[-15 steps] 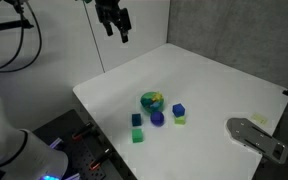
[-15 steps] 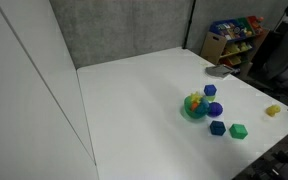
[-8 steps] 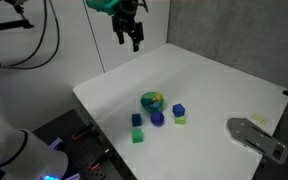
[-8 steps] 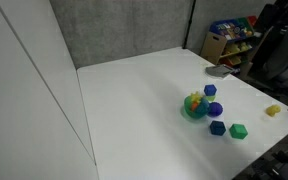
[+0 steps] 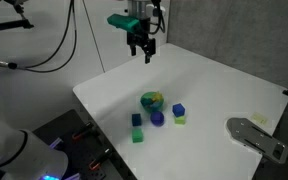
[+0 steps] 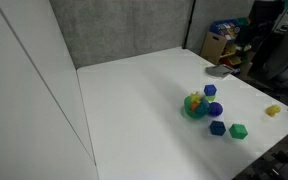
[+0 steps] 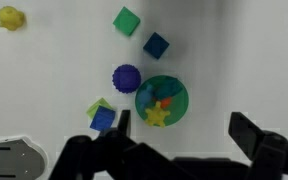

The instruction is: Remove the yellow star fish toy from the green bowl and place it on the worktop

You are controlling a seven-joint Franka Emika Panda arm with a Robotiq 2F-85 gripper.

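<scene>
Gripper (image 5: pixel 142 52) hangs high over the worktop (image 5: pixel 209 80), pointing down. Fingers (image 7: pixel 252 138) spread wide apart in the wrist view, nothing between them. Well below and toward the near side sits the green bowl (image 7: pixel 164 98), upright on the white surface, teal inside. Yellow star fish toy (image 7: pixel 160 117) lies flat in the bowl against the rim, with a small orange-red bit beside it that is too blurred to identify. In an exterior view the toy shows as a yellow patch in the bowl (image 5: pixel 152 100). Purple ball (image 7: pixel 127 78) just beside the bowl. Blue block (image 7: pixel 103 120) and yellow-green cube (image 7: pixel 95 105) touch each other near the bowl's other side. Blue cube (image 7: pixel 156 45) and green cube (image 7: pixel 127 20) lie further off, apart. Small yellow piece (image 7: pixel 11 17) alone, well away. Grey flat object (image 5: pixel 256 135) at the table edge.
</scene>
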